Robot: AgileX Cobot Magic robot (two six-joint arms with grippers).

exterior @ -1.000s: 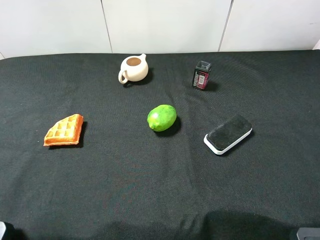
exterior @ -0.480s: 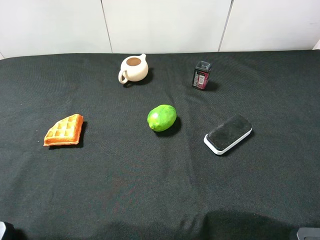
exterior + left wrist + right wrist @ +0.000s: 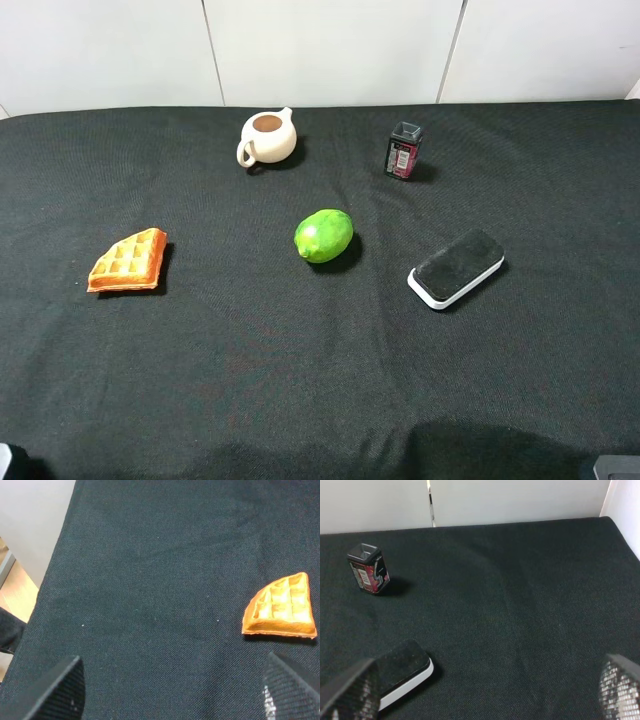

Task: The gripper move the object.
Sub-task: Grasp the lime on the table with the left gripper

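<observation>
The glossy green lime (image 3: 323, 236) lies alone near the middle of the black cloth in the exterior high view. Neither wrist view shows it. My left gripper (image 3: 172, 692) is open, with its dark fingertips (image 3: 57, 692) spread wide above bare cloth, and it holds nothing. My right gripper (image 3: 485, 695) is open too, with its fingertips (image 3: 620, 690) far apart, and it holds nothing. Both arms stay at the near edge of the table, well short of the lime.
An orange waffle piece (image 3: 128, 261) lies at the left, also in the left wrist view (image 3: 281, 607). A cream teapot (image 3: 267, 136) and a small dark jar (image 3: 403, 150) stand at the back. A black-and-white eraser block (image 3: 456, 268) lies at the right.
</observation>
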